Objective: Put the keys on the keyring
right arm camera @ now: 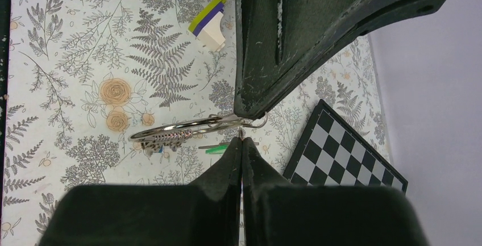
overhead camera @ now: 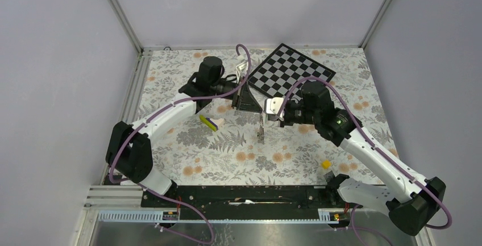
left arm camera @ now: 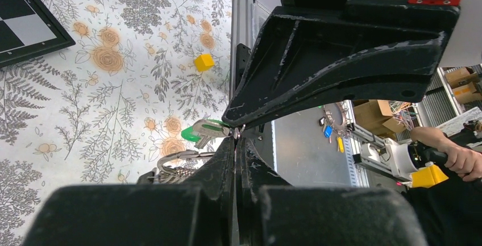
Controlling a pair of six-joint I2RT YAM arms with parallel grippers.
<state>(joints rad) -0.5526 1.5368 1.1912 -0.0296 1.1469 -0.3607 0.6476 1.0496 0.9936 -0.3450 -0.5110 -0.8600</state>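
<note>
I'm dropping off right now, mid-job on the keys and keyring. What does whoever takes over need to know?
Left gripper: fingers shut, tip to tip with the right gripper, above the table.
Right gripper: fingers shut too.
The keyring hangs where they meet, with keys dangling under it. The green key sits right at the fingertips.
Done: some keys look threaded.
Left: the green key. I cannot tell whether it is on the ring, nor which gripper pinches what.
</note>
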